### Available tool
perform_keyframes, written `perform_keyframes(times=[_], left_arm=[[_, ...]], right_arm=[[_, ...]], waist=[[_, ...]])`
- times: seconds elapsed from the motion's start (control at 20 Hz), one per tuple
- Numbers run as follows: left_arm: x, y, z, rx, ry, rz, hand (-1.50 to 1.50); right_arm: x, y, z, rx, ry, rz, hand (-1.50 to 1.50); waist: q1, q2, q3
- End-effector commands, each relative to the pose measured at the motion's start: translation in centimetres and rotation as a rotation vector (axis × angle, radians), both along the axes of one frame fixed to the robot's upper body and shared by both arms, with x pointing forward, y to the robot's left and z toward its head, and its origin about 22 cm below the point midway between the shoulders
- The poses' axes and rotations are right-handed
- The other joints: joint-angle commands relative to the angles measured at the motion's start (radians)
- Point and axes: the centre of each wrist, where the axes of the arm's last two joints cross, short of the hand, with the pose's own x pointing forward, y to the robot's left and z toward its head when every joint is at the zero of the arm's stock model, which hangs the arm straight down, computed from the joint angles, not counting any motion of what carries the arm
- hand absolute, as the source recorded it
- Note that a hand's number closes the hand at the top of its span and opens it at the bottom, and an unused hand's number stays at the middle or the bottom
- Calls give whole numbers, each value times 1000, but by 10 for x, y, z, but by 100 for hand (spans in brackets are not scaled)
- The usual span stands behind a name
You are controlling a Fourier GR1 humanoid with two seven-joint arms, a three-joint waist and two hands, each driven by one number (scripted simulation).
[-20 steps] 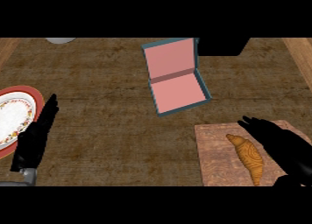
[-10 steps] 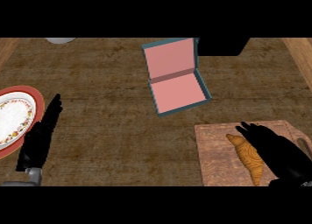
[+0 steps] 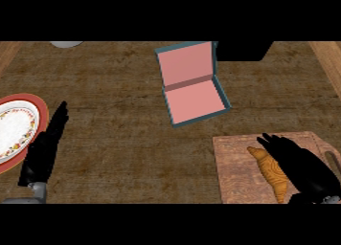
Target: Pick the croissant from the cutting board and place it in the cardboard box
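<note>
Right hand [image 3: 301, 165] now shifted over croissant [image 3: 270, 173] | fingers extended, nothing held | step: grasp pending | next: fingers to be curled round it, then carried to cardboard box [image 3: 193, 86] | left hand [image 3: 44, 149] rested flat, fingers straight.

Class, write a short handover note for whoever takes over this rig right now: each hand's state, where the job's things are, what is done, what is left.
Right hand: open, fingers straight, lying over the cutting board right beside the croissant; no grasp yet.
Left hand: open, resting at the view's left next to the plate.
Croissant: on the board, not lifted.
Box: open, nothing in it, further up the counter and left of the board.
Done: right hand is at the croissant.
Left: grip it, lift, carry to the box, release inside.
</note>
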Motion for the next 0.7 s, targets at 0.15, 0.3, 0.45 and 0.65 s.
perform_keyframes(times=[0.15,0.3,0.45,0.65], left_arm=[[-9,8,2,-13,-5,-10,0],[0,3,-6,4,-5,2,0],[-16,13,-4,0,10,-10,0],[4,-11,9,-11,-1,8,0]], right_arm=[[2,1,-14,5,-5,-20,-150],[11,5,-11,20,-19,4,-150],[13,4,-21,17,20,4,-150],[1,-14,-45,-6,6,15,-150]], waist=[[1,0,0],[1,0,0],[2,0,0],[0,1,0]])
